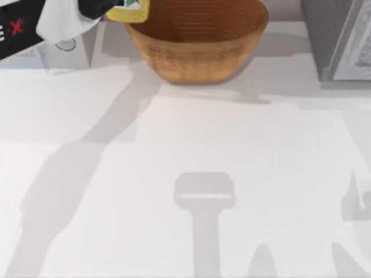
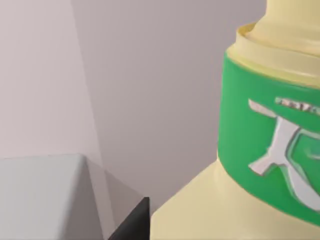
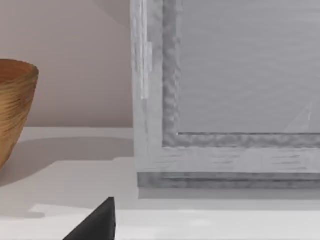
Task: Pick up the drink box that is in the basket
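1. We see the pale cream-yellow drink box (image 1: 128, 10) with a green label band (image 2: 270, 145) bearing white print, raised just outside the basket's left rim.
2. The wide, round, tan-brown woven wicker basket (image 1: 197, 55) stands upright at the table's far middle.

Woven wicker basket (image 1: 197, 49), ribbed inside

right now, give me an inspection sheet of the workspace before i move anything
surface: white table, arm shadows across it
job's things: drink box, cream-yellow with a green label, at the left rim of the wicker basket
clutter: grey-white box left of the basket
grippers: left pincer holding the drink box; right pincer low near the cabinet
cables: nothing seen
surroundings: grey cabinet at the table's right, plain wall behind
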